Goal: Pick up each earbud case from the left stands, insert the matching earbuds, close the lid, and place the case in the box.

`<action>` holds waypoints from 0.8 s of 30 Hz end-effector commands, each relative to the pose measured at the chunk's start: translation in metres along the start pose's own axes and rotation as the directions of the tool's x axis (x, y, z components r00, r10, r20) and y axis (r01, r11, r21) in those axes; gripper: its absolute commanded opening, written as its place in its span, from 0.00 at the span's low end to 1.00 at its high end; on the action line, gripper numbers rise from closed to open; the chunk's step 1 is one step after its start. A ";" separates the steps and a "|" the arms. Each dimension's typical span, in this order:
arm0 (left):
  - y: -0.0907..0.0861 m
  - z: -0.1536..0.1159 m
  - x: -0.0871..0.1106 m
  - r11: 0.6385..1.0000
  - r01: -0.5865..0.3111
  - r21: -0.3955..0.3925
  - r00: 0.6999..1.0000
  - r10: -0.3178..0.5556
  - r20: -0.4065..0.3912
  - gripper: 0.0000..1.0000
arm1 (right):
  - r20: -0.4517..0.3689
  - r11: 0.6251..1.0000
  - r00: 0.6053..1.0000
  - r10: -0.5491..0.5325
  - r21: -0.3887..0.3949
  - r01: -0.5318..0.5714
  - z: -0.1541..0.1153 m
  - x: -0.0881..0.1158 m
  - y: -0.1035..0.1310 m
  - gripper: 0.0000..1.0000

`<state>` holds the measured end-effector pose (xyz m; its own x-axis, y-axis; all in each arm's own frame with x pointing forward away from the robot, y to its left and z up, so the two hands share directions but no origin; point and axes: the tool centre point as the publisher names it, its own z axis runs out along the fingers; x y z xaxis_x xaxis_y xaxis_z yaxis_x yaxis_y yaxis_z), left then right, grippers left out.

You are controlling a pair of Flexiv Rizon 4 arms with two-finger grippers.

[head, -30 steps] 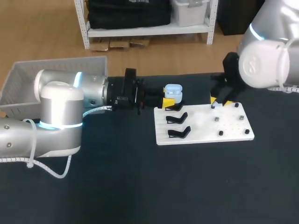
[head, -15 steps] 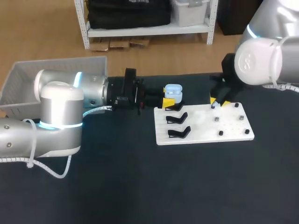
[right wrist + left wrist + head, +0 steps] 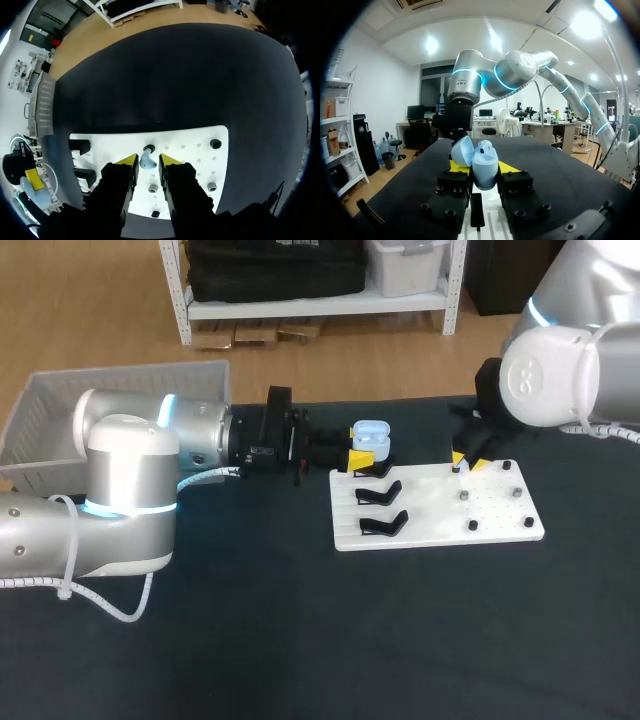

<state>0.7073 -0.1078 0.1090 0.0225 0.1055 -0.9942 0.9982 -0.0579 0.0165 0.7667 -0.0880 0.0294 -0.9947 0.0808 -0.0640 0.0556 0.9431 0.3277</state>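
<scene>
Now the left gripper (image 3: 482,171) clamps the open case (image 3: 485,159) at the board's (image 3: 440,515) ten o'clock corner. With jaws loose around the earbud (image 3: 146,161) at one o'clock, the right gripper (image 3: 148,159) should pinch softly, then lift straight.

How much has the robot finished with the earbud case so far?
It's about halfway. Done: the left claw grips the blue earbud case, with its lid open. In hand: the right claw, open, straddles one earbud on the white board. Left: lift that earbud, put it in, shut the lid and drop the case in the box.
</scene>
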 end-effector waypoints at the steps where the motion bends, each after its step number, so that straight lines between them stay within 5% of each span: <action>1: -0.001 0.000 0.001 1.000 -0.004 -0.006 1.000 0.004 0.004 0.00 | 0.004 1.000 1.000 0.003 0.006 -0.003 0.001 0.002 0.001 0.22; 4: -0.001 0.000 0.001 1.000 -0.004 -0.006 1.000 0.004 0.004 0.00 | 0.005 1.000 1.000 0.005 0.009 -0.005 0.002 0.002 0.001 0.15; 6: -0.001 0.000 0.001 1.000 -0.004 -0.006 1.000 0.004 0.004 0.00 | 0.007 1.000 1.000 0.007 0.010 -0.007 0.002 0.002 0.001 0.00; 15: -0.001 0.000 0.001 1.000 -0.004 -0.006 1.000 0.004 0.004 0.00 | 0.019 1.000 1.000 0.010 0.024 -0.010 -0.013 0.002 0.000 0.00; 24: -0.001 0.000 0.001 1.000 -0.004 -0.006 1.000 0.004 0.004 0.00 | 0.042 1.000 0.999 0.007 0.020 -0.008 -0.062 0.008 0.007 0.00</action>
<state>0.7073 -0.1078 0.1090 0.0225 0.1055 -0.9942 0.9982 -0.0579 0.0165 0.7688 -0.0952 0.0692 -0.9918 0.0937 -0.0863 0.0626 0.9485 0.3105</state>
